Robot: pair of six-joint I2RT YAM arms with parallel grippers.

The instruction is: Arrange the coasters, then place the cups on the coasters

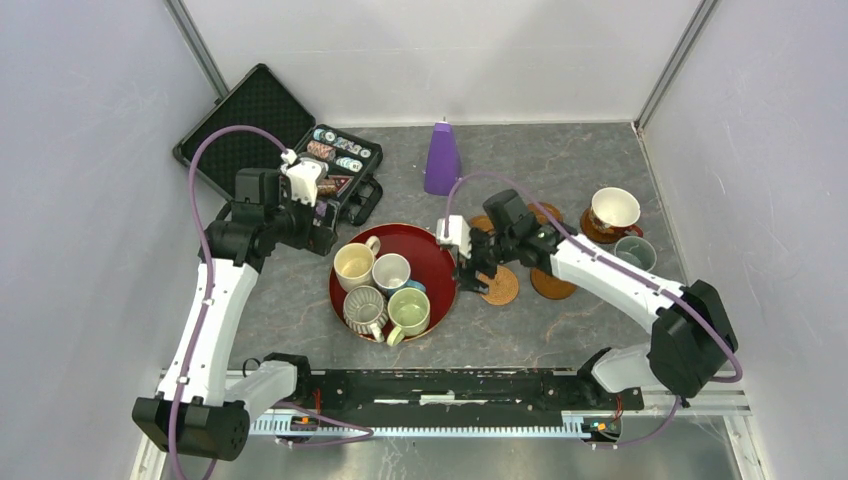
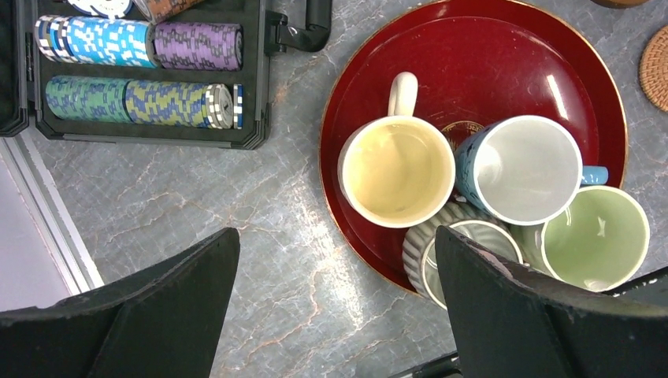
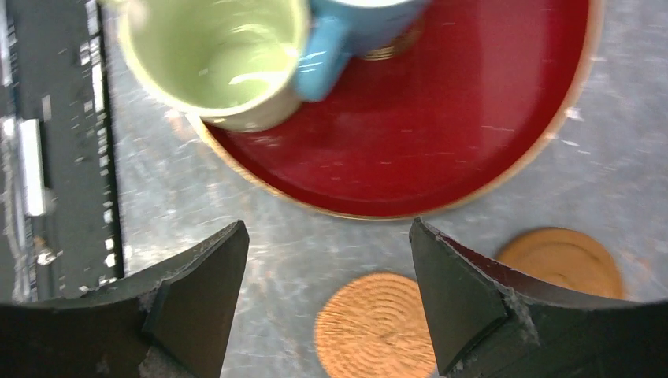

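Grey marbled counter (image 1: 300,300) runs under both my arms. My right jaws (image 3: 324,236) stand apart with nothing between them, low over the woven coaster (image 3: 376,327). It lies flat just beside the red tray (image 3: 441,118). I judge I am lined up to take it and give it a spot of its own, since it lies close to a dark brown coaster (image 3: 563,260). My left jaws (image 2: 337,236) are spread wide and empty above the tray's left edge, wide enough, I judge, for a mug.

Four mugs crowd the tray: the cream-yellow mug (image 2: 398,169), blue-handled mug (image 2: 520,169), ribbed grey mug (image 2: 421,252) and pale green mug (image 2: 595,236). They wait there, I think, until the coasters are spread. Far right, the patterned mug (image 1: 613,210) already sits on a brown disc. Whether anything lies under the grey-blue mug (image 1: 635,253) I cannot tell
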